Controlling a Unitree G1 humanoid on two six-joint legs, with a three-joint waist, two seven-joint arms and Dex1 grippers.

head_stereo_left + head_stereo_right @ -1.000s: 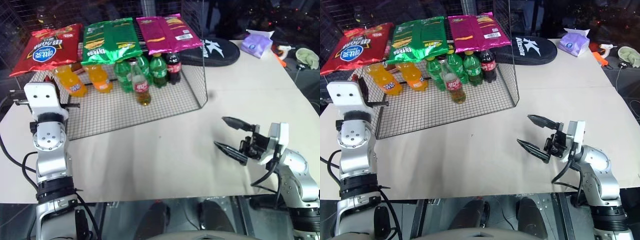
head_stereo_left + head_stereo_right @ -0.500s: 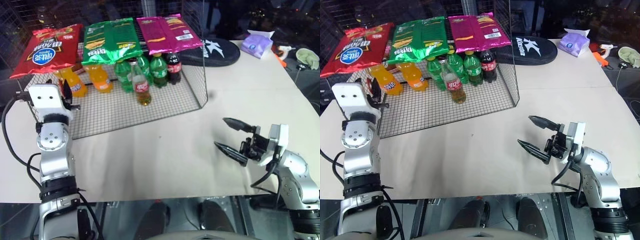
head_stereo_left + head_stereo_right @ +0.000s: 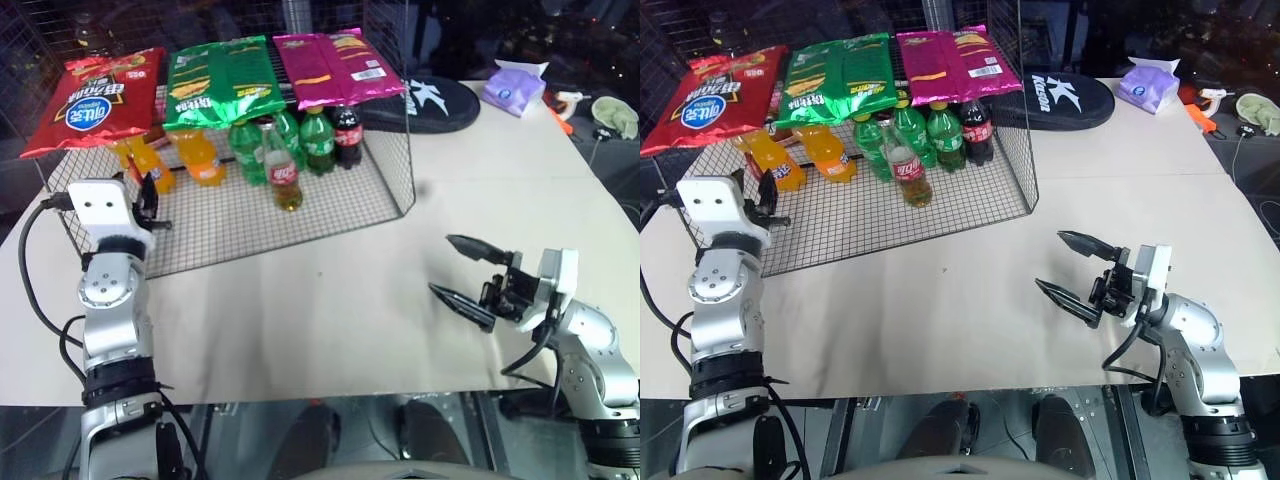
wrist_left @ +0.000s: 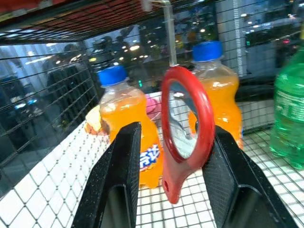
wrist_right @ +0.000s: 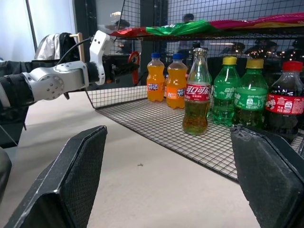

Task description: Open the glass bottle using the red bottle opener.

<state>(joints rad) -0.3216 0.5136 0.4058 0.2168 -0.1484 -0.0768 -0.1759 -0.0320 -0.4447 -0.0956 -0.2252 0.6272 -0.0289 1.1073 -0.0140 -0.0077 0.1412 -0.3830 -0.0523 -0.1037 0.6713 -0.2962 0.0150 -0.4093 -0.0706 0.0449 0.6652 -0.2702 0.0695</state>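
The red bottle opener [image 4: 187, 114] hangs by its ring head from a hook at the wire rack's left end, handle down. My left gripper [image 4: 175, 128] is open, one black finger on each side of the opener; one finger [image 4: 232, 180] is close against the ring, the other stands apart. In the left eye view this gripper [image 3: 148, 195] is at the rack's left edge. The glass bottle [image 3: 285, 170], with red label and amber liquid, stands upright on the rack's mesh floor, also plain in the right wrist view [image 5: 196, 95]. My right gripper [image 3: 440, 265] hovers open over the table, far right of the bottle.
The wire rack [image 3: 380, 195] carries chip bags [image 3: 222, 80] on top. Two orange soda bottles [image 3: 200, 155], green bottles [image 3: 318, 140] and a cola bottle [image 3: 347, 135] stand around the glass bottle. A black bag [image 3: 430, 100] and a tissue pack [image 3: 515, 85] lie at the back right.
My left hand has sunk and shifted a little toward the rack, and its wrist has turned. The right arm and the bottles have stayed put.
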